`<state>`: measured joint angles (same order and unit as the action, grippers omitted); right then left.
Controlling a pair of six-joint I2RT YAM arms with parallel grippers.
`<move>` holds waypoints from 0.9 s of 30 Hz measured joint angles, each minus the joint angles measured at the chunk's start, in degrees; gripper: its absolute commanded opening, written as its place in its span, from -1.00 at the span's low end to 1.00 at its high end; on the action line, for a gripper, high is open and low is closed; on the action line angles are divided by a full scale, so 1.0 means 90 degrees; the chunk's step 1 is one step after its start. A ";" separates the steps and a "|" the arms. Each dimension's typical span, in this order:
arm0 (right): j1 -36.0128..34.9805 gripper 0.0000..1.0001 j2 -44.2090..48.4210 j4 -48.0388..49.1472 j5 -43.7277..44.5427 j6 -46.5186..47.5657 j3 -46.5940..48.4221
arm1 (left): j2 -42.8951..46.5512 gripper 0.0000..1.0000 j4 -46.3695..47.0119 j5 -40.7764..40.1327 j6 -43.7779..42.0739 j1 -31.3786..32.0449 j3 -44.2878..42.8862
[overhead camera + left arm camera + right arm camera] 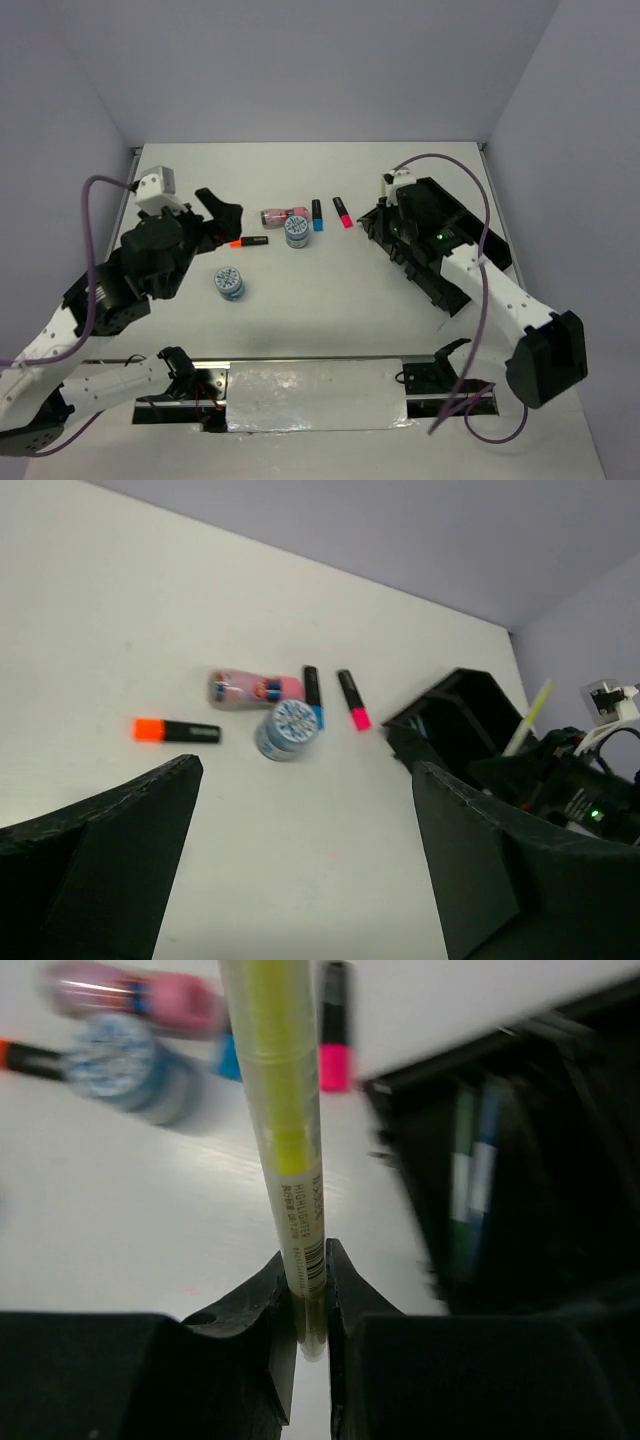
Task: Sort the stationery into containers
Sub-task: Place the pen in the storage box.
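1. Grip: the right gripper [305, 1272] is clamped on the lower end of a yellow highlighter [280, 1110]. The highlighter stands upright between the jaws, probably so that it can go end-first into a slot.
2. That gripper hangs at the rim of the black organiser tray [462, 212], on the side facing the loose items. I cannot tell whether the highlighter is over a compartment or just outside the wall.
3. Thin pens [467, 1185], green and blue, already lie together in one compartment, so the highlighter likely belongs with them.
4. The left gripper [305, 780] has its jaws wide apart and holds nothing. It hovers over the table facing the orange-ended marker [250, 241], which looks like its next pick.
5. A pink tube [280, 215], a blue-white jar [297, 231] just beside it, a blue-ended marker [317, 215] and a pink-ended marker [343, 212] lie clustered on the table.
6. A second jar stands apart, nearer the arms. Most of the sorting seems to remain.
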<state>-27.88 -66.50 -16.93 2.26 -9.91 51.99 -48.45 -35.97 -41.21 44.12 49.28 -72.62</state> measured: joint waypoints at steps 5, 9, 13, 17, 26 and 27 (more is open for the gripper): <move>0.1287 -0.94 -0.0940 -0.0777 0.0226 0.0425 0.0362 | 0.1239 0.99 -0.0189 -0.0338 -0.0787 0.0000 0.1052; 0.1800 -0.87 -0.1396 -0.1098 -0.0151 0.0663 0.0911 | 0.1644 0.99 -0.0284 -0.0138 -0.1200 0.0000 0.1882; 0.1996 -0.79 -0.1802 -0.1151 -0.0488 0.0860 0.1258 | 0.1472 0.99 -0.0430 0.0056 -0.1387 0.0000 0.2142; 0.2052 -0.77 -0.2152 -0.1319 -0.0767 0.1069 0.1287 | 0.1430 0.99 -0.0435 0.0143 -0.1430 0.0000 0.2157; 0.2062 -0.37 -0.2414 -0.1634 -0.0821 0.1180 0.1287 | 0.1472 0.99 -0.0432 0.0197 -0.1430 0.0000 0.2154; 0.2062 -0.24 -0.2414 -0.1649 -0.0799 0.1178 0.1287 | 0.1467 0.99 -0.0432 0.0211 -0.1430 0.0000 0.2154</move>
<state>-9.32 -88.23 -31.77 -4.93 0.69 63.57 -35.24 -39.86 -39.31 31.24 49.28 -53.23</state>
